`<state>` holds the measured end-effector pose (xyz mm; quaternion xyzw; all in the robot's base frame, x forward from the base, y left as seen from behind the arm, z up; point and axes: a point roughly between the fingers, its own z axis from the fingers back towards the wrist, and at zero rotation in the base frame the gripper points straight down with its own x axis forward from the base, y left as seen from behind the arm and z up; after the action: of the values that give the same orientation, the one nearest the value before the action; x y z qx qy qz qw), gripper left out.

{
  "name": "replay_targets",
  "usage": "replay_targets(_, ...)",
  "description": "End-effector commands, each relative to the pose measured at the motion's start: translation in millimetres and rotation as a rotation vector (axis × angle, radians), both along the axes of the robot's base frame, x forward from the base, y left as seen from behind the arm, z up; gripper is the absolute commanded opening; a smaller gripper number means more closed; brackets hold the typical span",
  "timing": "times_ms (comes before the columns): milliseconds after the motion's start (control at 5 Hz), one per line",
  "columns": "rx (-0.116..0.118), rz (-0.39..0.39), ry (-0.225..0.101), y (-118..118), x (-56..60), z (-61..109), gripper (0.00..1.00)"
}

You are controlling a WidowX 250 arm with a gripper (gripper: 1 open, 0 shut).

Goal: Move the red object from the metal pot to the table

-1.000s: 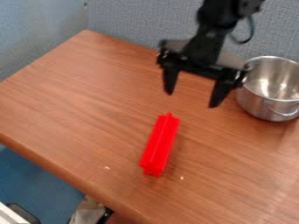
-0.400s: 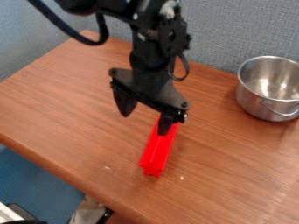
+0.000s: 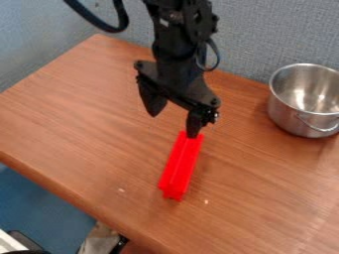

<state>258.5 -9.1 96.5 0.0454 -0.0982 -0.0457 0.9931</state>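
- Red block (image 3: 179, 167) lies flat on the table (image 3: 79, 109), out of the pot (image 3: 307, 99) and well apart from it, toward the front edge.
- Long axis runs roughly front to back, slightly slanted; near end sits close to the table's front edge.
- Pot upright at right, looks empty from this angle.
- Gripper (image 3: 176, 112) hangs over the block's far end, pointing mostly down, jaws spread wide, nothing in them.
- One fingertip looks just at or over the block's far end; contact cannot be told from this view.
- Judged state: the task's goal looks met already, block on table, pot empty.
- Risk: gripper is low and close to the block; if it drops or swings, a finger could clip the far end and skid or spin the block.
- Risk: a push toward the front could send the block off the table edge, since the near end has little margin there.
- Risk: closing now would likely pinch only the block's end, an off-centre hold that could let it pivot or slip if lifted.
- Risk: a sideways sweep to the right could reach the pot and knock it; for now the arm is clear of it.
- Safest call, as a judgement: lift straight up and away, jaws kept wide.
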Motion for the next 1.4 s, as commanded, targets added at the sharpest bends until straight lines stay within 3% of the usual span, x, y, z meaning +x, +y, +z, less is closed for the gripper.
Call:
replay_targets(0,-0.019,0.016,-0.037,-25.2,3.3,-19.7,0.00)
replay_targets(200,-0.052,0.033,-0.077,-29.9,11.6,-10.7,0.00)
replay_targets(400,-0.047,-0.013,-0.082,-24.3,2.5,-0.1,1.00)
replay_targets(600,-0.051,-0.047,-0.122,-15.7,-4.9,29.7,1.00)
replay_targets(800,-0.036,0.108,-0.132,-24.7,1.4,23.7,1.00)
replay_targets(1000,0.001,0.227,-0.120,-45.1,8.3,0.1,1.00)
replay_targets(1200,0.015,0.229,-0.070,-36.7,3.3,-11.9,1.00)
